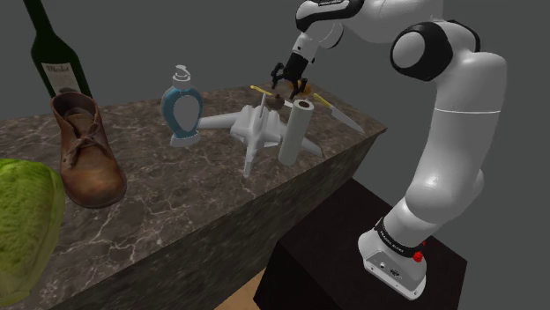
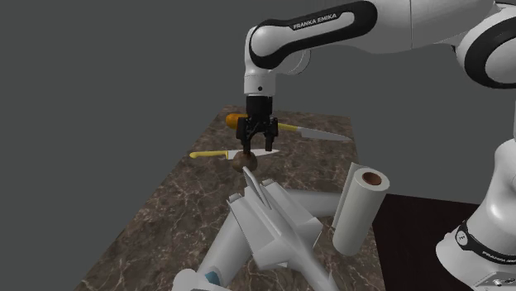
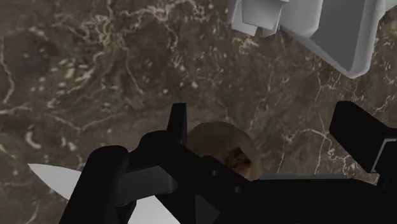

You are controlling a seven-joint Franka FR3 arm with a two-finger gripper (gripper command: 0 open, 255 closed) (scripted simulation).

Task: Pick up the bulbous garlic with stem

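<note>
The garlic point(image 2: 246, 159) is a small brown bulb lying on the dark marble counter point(image 2: 182, 215), just beyond a white toy plane. My black gripper point(image 2: 257, 145) hangs straight down right over it, open. The garlic point(image 3: 222, 149) sits between the fingers, close against one finger point(image 3: 178, 124), while the other finger point(image 3: 359, 133) stands well apart from it. From the shoulder view the gripper point(image 1: 286, 85) is at the counter's far end, with the garlic point(image 1: 275, 101) right beneath it.
A white toy plane point(image 1: 256, 128) and an upright paper roll point(image 1: 296, 130) stand close by. Two yellow-handled knives lie beside the garlic. A blue dispenser point(image 1: 183, 110), brown boot point(image 1: 84, 150), bottle point(image 1: 55, 53) and green cabbage point(image 1: 26, 220) lie further off.
</note>
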